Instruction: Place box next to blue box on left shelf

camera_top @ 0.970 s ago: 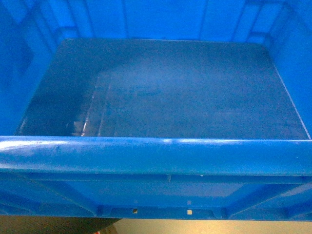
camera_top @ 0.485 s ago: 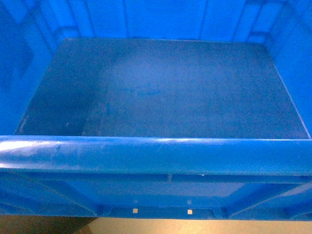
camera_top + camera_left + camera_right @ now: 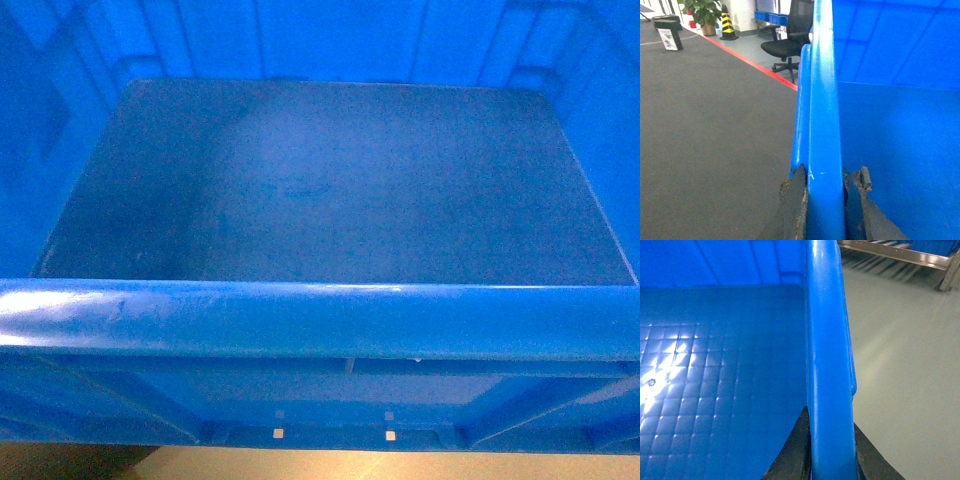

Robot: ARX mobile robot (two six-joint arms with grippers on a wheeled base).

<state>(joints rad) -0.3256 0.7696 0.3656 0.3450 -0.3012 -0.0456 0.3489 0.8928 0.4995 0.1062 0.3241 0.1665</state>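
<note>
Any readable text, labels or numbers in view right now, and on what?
No text can be read in any view.
Blue crate: no label, brand or number visible on rim, walls or floor.
Dark floor sign, left wrist view: printing too small and blurred to read.
Striped cone: yellow and black bands only, no words.

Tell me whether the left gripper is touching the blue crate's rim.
Touching. In the left wrist view the left gripper has one finger pressed against each side of the blue crate's rim, with no gap visible.
</note>
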